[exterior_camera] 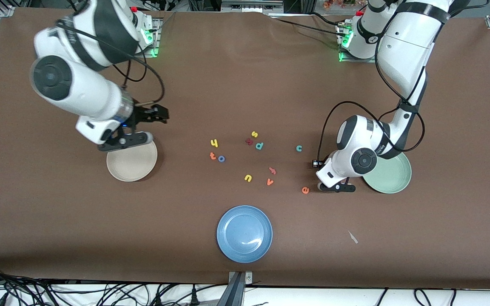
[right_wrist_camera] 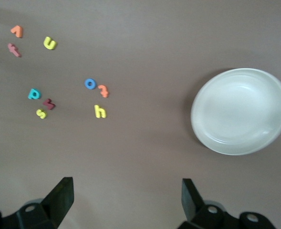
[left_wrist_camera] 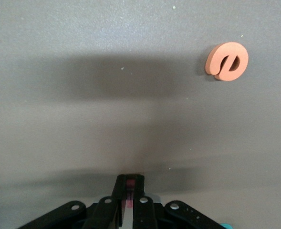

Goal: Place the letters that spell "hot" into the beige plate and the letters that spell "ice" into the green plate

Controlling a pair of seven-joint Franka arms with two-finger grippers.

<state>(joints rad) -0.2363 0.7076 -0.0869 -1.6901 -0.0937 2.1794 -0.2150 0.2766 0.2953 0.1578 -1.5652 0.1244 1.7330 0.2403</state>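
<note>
though hidden from the front, the left tool (left_wrist_camera: 129, 191) pinches a dark red sliver (left_wrist_camera: 130, 183); the right tool (right_wrist_camera: 127, 198) gapes.

the letter cluster (exterior_camera: 245, 159) lies mid-table between the beige plate (exterior_camera: 132, 163) and the green plate (exterior_camera: 391, 176); the blue plate (exterior_camera: 244, 233) sits nearer the front camera; the e (exterior_camera: 305, 190) lies near the green plate.

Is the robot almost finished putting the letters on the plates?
Not yet. The beige plate and the green plate look empty. The left gripper is shut on a small dark red piece, likely the i, beside the orange e. The right gripper hangs open over bare table near the beige plate. The teal c, yellow h, orange t and blue o still lie on the table.
</note>
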